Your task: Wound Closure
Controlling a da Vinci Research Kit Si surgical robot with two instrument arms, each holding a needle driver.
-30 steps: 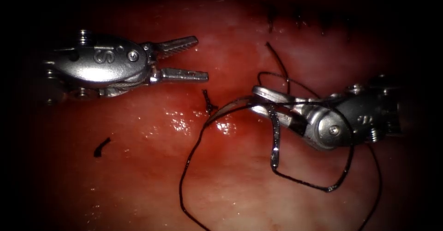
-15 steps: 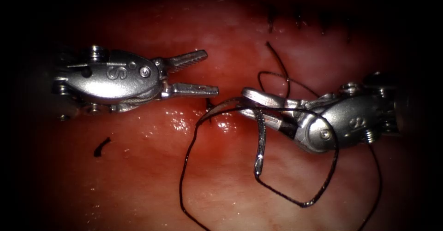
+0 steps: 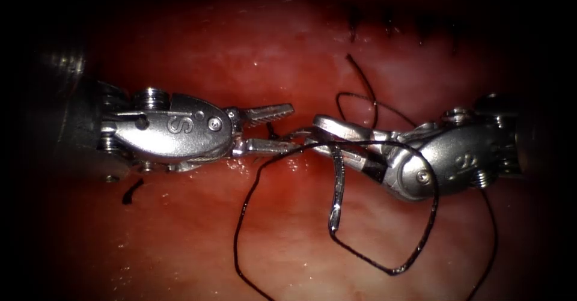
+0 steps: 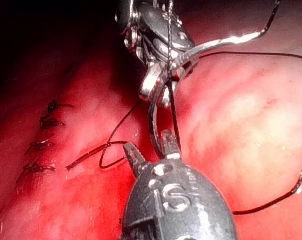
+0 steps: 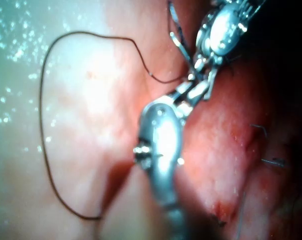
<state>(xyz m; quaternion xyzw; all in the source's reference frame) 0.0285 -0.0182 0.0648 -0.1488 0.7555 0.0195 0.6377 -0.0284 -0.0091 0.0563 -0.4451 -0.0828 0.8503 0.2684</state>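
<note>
My right tool point(image 3: 315, 134) is shut on the curved needle point(image 3: 335, 181) near the middle of its curve. The needle's thread end hangs down over the tissue point(image 3: 270, 54) and its tip end reaches left. It looks free of the tissue. My left tool point(image 3: 293, 127) stands open, its jaws on either side of the needle's tip end, and holds nothing. In the left wrist view the needle point(image 4: 151, 120) arcs from the right tool point(image 4: 160, 90) down to my open left tool point(image 4: 147, 141). Dark thread point(image 3: 240, 217) runs from the needle in wide loops over the tissue and the right tool.
A row of finished stitches point(image 3: 390, 24) lies along the cut at the back right; it also appears as stitches point(image 4: 41, 145) in the left wrist view. A thread tail point(image 3: 360, 79) rises near them. A short cut end of thread point(image 3: 132, 191) lies on the left. Red fluid wets the tissue.
My left tool has moved right and down, jaws open, until they straddle the needle's tip end. My right tool shifted slightly left with the needle, then held still.
</note>
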